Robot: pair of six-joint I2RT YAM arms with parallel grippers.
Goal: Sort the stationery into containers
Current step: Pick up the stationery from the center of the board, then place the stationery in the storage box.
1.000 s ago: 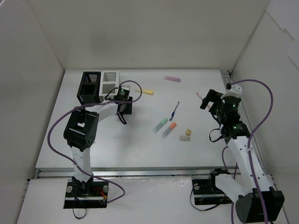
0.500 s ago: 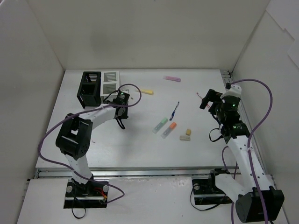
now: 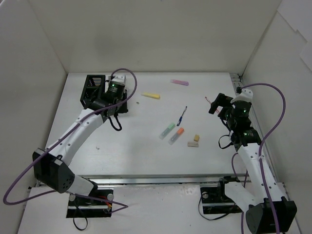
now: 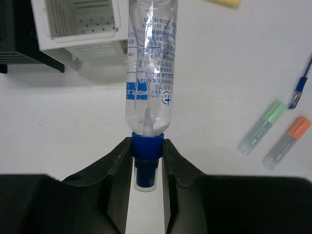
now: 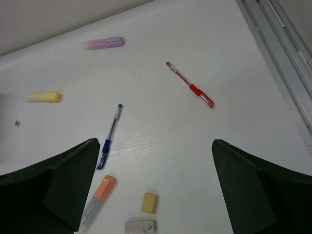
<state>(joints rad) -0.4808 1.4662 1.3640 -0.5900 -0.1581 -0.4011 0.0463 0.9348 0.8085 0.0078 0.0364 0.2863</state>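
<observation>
My left gripper (image 4: 146,146) is shut on the blue cap of a clear plastic bottle (image 4: 151,73). The bottle's far end reaches the white container (image 4: 80,24), which adjoins the black container (image 3: 92,90). In the top view the left gripper (image 3: 114,95) covers most of the white container. My right gripper (image 5: 155,144) is open and empty above the table, as the top view (image 3: 215,104) also shows. On the table lie a yellow highlighter (image 3: 150,96), a pink highlighter (image 3: 179,82), a blue pen (image 3: 183,115), green-capped (image 3: 167,130) and orange-capped (image 3: 176,135) highlighters, two beige erasers (image 3: 195,141) and a red pen (image 5: 190,84).
White walls close in the table at the back and on both sides. A metal rail (image 5: 278,53) runs along the right edge. The purple cables of both arms loop above the table.
My left arm has stretched out and swung up and left from beside the containers to over the white one, carrying the bottle. The right arm has not moved.
</observation>
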